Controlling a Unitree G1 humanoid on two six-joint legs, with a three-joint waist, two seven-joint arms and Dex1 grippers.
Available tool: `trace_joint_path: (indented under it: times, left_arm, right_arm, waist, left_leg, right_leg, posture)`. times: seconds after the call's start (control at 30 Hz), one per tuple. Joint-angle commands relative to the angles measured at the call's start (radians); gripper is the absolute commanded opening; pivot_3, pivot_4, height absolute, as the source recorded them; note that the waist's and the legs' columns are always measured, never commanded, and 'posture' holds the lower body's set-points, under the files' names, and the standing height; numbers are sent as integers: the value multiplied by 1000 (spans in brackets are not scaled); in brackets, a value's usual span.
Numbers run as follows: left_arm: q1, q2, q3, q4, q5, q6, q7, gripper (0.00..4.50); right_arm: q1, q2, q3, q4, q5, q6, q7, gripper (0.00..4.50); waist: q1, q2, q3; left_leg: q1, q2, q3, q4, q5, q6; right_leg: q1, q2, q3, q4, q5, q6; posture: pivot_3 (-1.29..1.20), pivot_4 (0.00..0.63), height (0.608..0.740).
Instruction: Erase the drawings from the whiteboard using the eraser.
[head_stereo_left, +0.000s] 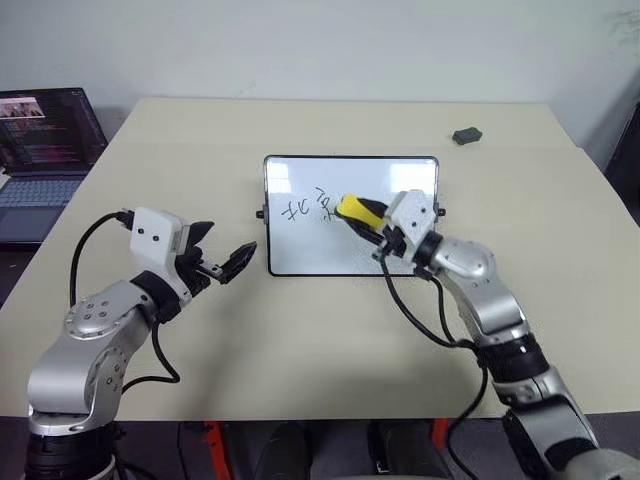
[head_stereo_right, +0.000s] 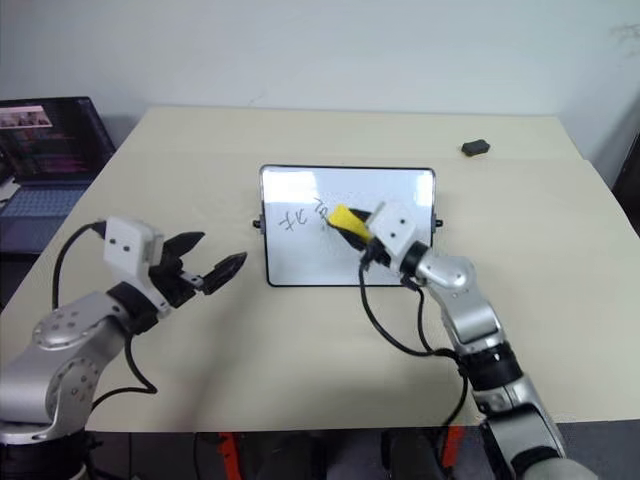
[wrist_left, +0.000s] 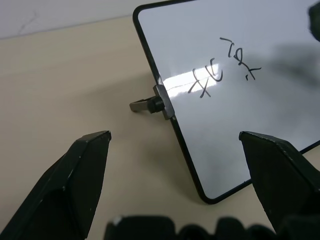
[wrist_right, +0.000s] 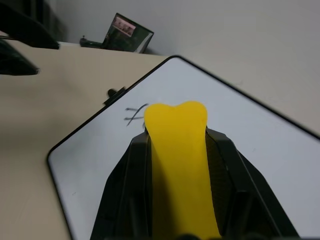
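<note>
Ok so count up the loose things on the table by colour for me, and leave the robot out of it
White: 1, the whiteboard with its black drawings
Yellow: 1, the eraser, pinched in the right tool over the board
Dark grey: 1, the small lump at the far right
Dark: 1, the open laptop at the far left
Total: 4

Silver jointed arms, white wrist housings, black cables, black pincer (head_stereo_left: 220, 263) fingers.

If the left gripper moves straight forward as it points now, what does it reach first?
Probably the whiteboard: the open left gripper looks along the table at the board's left edge and knob. How high it passes is unclear.
</note>
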Motion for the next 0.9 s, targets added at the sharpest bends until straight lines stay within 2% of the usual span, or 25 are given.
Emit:
trace_joint_path:
  times: [0.03,0.27,0.6,0.9]
  left_arm:
    - [-18,12,19,-33,-34,-2,-27,4500]
    - [-45,27,10,-15,-85,12,-91,4500]
    - [-119,59,-51,80,-44,-13,-155,4500]
    - [-119,53,-87,90,-21,-28,-184,4500]
  right_arm:
    - [-72,27,-9,88,-34,-96,-31,1102]
    - [-157,68,-6,257,-79,-200,-63,1102]
    - [-246,106,-13,385,-120,-266,-121,1102]
    - [-354,150,33,596,-218,-262,-172,1102]
  waist:
    - [0,0,0]
    - [0,0,0]
    - [-1,0,0]
    - [-4,0,0]
  left_leg:
    - [0,0,0,0,0,0]
    - [0,0,0,0,0,-1]
    - [0,0,1,0,1,-1]
    - [0,0,1,0,1,-2]
  right_leg:
    - [0,0,0,0,0,0]
    - [0,0,0,-1,0,0]
    - [-1,0,0,0,0,0]
    - [-1,0,1,0,0,0]
  posture:
    - [0,150,740]
    - [0,150,740]
    - [0,150,740]
    - [0,150,740]
